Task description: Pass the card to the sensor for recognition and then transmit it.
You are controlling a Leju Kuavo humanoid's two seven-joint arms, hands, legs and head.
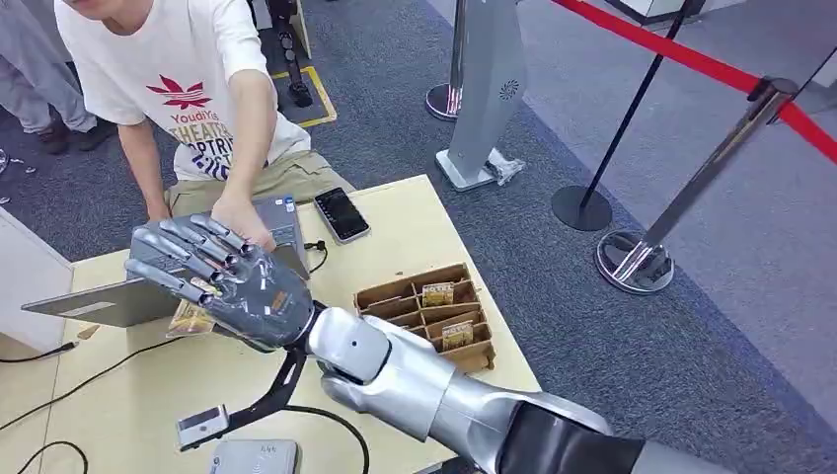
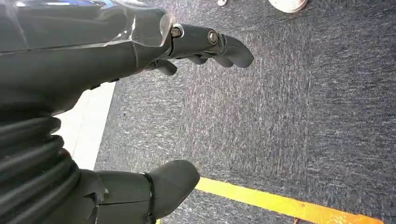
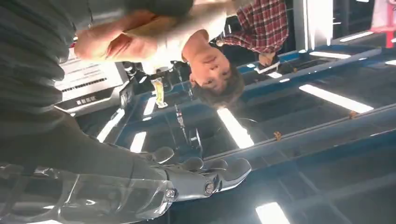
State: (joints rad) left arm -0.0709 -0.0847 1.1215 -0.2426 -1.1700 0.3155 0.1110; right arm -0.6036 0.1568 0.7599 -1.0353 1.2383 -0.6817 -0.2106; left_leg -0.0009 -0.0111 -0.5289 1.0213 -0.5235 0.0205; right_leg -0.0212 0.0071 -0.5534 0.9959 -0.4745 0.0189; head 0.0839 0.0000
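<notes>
My right hand reaches left across the table with its fingers spread, back toward the camera. A gold-brown card sticks out from under its palm and seems to be pinched there; the thumb is hidden. A person leans over the far edge of the table with one hand on a grey laptop, just beyond my fingertips. In the right wrist view my fingers stretch out below the person's arm and the laptop's screen. My left hand hangs over the carpet holding nothing, fingers apart.
A flat grey device lies under my right hand. A black phone lies at the table's far edge. A cardboard tray with more cards sits by my forearm. Cables cross the wooden table. Stanchions stand on the right.
</notes>
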